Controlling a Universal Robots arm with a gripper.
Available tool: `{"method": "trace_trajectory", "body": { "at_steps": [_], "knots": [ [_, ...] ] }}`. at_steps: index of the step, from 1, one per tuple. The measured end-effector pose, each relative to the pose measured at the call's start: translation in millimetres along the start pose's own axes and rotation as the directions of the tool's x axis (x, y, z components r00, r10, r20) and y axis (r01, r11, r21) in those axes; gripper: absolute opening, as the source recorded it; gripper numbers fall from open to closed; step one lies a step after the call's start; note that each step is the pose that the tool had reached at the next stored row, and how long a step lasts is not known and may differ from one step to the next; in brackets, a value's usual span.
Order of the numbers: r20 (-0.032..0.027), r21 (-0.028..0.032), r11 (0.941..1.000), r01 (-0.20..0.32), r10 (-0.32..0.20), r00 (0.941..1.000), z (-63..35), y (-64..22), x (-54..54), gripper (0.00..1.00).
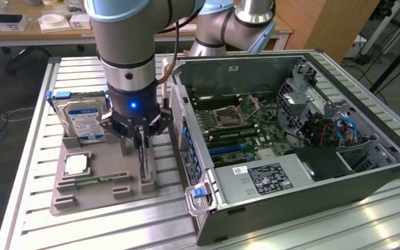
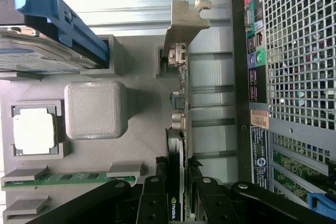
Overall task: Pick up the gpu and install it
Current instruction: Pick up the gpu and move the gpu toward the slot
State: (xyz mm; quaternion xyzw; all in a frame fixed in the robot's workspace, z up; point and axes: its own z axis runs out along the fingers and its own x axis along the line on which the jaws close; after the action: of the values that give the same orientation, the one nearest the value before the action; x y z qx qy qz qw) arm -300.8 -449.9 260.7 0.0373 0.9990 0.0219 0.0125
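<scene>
The pick-up step is in hand: the claw (image 1: 139, 136) sits low over the grey tray (image 1: 102, 197), its fingers (image 2: 153, 199) narrowed and seemingly pressed on both faces of the graphics card (image 2: 179, 95). The card stands on edge in a slot along the tray's edge nearest the computer case (image 1: 276, 179). Freeing it likely calls for a straight upward pull, keeping the card from tilting in the slot

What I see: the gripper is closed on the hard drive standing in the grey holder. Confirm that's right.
Wrong: the gripper is closed on the gpu standing in the grey holder, not the hard drive; the wrist view shows it.
</scene>
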Motion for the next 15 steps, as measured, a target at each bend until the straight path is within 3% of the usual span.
{"method": "trace_trajectory", "body": {
  "at_steps": [15],
  "knots": [
    [0.0000,0.0000,1.0000,0.000,0.000,1.0000,-1.1,0.0,0.0,0.26]
  ]
}}
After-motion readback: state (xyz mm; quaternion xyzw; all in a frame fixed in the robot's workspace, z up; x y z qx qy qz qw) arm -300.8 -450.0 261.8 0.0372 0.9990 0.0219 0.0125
